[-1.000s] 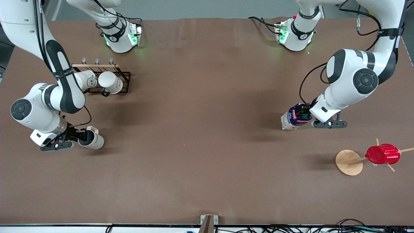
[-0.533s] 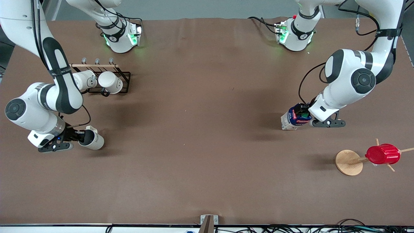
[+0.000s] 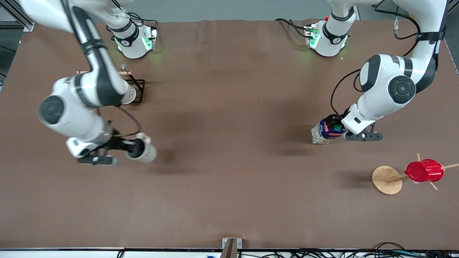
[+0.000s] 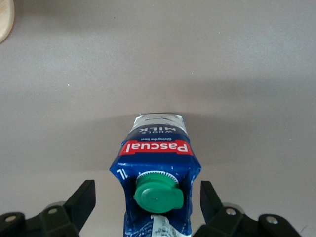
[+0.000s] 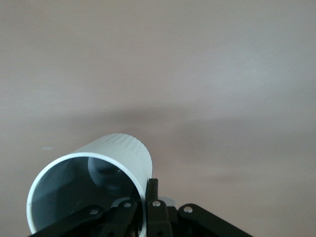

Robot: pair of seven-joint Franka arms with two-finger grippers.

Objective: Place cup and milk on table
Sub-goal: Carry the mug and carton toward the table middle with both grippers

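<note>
The cream cup hangs upright in my right gripper, up over the brown table toward the right arm's end. In the right wrist view the gripper is shut on the rim of the cup, one finger inside and one outside. The milk stands on the table toward the left arm's end. My left gripper is around its top. In the left wrist view the gripper is open, with a gap between each finger and the milk.
A black wire mug rack with a white mug stands behind my right arm's elbow. A round wooden disc stand carries a red ribbed cup, nearer the front camera than the milk. The disc's edge shows in the left wrist view.
My right arm has swung toward the middle of the table with the cup and risen. The left arm and the milk have hardly moved.
</note>
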